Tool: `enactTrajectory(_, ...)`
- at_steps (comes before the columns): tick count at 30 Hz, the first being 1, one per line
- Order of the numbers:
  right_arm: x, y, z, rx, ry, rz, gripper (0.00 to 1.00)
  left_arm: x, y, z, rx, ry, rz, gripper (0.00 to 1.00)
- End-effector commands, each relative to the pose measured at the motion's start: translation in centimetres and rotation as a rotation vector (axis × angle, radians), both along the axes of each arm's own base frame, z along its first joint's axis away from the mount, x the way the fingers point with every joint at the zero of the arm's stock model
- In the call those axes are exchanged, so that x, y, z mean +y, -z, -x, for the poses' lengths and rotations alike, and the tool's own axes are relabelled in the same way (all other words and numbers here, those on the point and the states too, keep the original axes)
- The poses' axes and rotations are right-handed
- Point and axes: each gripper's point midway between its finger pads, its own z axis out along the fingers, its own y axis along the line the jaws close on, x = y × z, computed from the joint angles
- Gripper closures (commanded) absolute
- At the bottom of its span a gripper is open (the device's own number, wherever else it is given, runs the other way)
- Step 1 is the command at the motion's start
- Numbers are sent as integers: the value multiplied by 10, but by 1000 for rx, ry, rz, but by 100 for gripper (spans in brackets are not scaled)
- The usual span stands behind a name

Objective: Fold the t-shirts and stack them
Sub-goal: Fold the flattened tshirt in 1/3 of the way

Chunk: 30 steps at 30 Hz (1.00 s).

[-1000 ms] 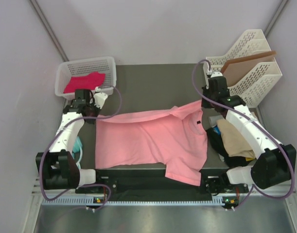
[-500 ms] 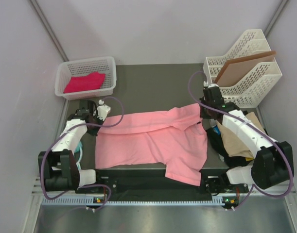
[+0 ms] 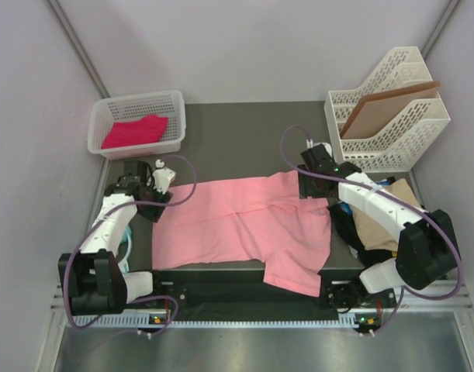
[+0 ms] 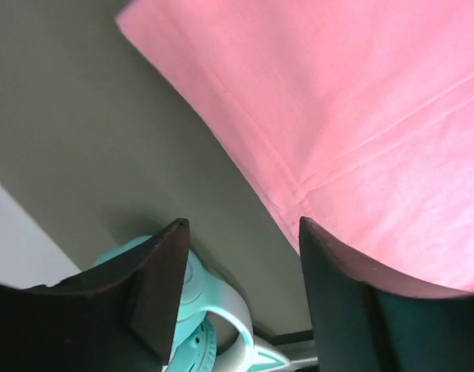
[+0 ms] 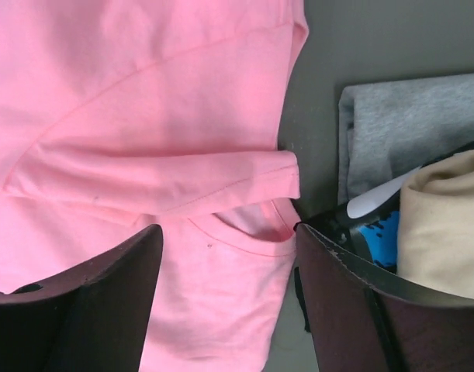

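Note:
A salmon pink t-shirt (image 3: pixel 244 229) lies spread on the dark table (image 3: pixel 237 139), its far edge folded over toward the front as a band. My left gripper (image 3: pixel 159 203) stands open at the shirt's left edge; in the left wrist view my left gripper (image 4: pixel 243 226) is empty, with the pink t-shirt (image 4: pixel 361 116) up to the right. My right gripper (image 3: pixel 306 188) hovers open over the right sleeve; in the right wrist view my right gripper (image 5: pixel 227 232) spans the pink t-shirt's right edge without touching it. A magenta t-shirt (image 3: pixel 136 130) lies in the basket. Tan (image 3: pixel 380 221), black (image 3: pixel 351 236) and blue (image 3: pixel 351 208) t-shirts are heaped at the right.
The white basket (image 3: pixel 105 116) stands at the back left. White file racks (image 3: pixel 399 136) with a brown board (image 3: pixel 384 105) stand at the back right. A teal object (image 4: pixel 198 310) lies on the table near its left edge. Grey cloth (image 5: pixel 407 132) lies beside the heap.
Both grippers carried the shirt's far edge toward the front, folding it over, then opened and let it go. Both arms now sit lower and nearer the front.

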Motion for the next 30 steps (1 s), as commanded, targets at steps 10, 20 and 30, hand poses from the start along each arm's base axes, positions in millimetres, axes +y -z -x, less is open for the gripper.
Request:
enactTrajectory(10, 27, -50, -108, -165, 37, 7, 42, -8, -60, -67, -210, -23, 59, 27)
enactTrajectory(20, 22, 9, -119, -45, 76, 4, 52, -21, 1, -71, -1, -58, 140, 35)
enactTrajectory(30, 9, 45, -121, 49, 117, -45, 56, -35, 36, -90, 142, -52, 199, 40)
